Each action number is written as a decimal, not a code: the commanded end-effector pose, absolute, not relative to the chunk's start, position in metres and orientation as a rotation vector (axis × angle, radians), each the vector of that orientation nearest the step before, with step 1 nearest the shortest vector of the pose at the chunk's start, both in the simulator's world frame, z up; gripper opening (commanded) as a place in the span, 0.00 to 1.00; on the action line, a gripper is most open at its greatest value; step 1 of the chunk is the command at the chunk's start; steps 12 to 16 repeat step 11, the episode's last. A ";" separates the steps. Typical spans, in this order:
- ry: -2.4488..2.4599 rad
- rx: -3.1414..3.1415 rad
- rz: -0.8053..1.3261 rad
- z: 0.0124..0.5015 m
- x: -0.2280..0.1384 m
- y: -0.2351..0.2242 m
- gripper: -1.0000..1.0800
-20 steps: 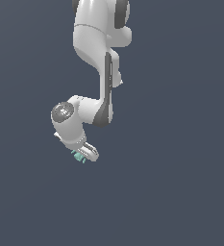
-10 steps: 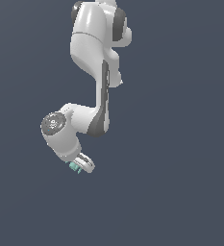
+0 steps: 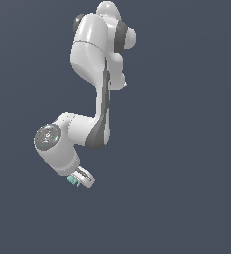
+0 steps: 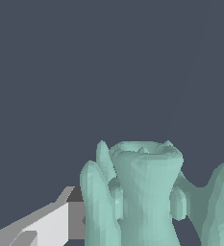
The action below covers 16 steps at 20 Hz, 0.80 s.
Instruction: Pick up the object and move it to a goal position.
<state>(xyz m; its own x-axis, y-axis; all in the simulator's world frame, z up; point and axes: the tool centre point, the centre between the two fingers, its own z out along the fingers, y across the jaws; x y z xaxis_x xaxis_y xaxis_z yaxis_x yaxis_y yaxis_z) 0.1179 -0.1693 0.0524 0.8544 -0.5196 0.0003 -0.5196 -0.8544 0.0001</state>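
In the exterior view the white arm hangs from the top of the frame and bends toward the exterior view's left, against a plain dark grey-blue backdrop. The gripper sits at its low end, and the tiny teal-green object is pinched at its tip, well off any surface

In the wrist view the object looms large and knobbly, with one grey-white finger pressed against its side
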 end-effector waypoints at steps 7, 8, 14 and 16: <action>-0.848 3.025 0.000 0.053 0.129 -0.173 0.00; -0.848 3.025 0.000 0.053 0.130 -0.173 0.00; -0.848 3.025 0.000 0.053 0.130 -0.173 0.00; -0.848 3.025 0.000 0.053 0.130 -0.173 0.00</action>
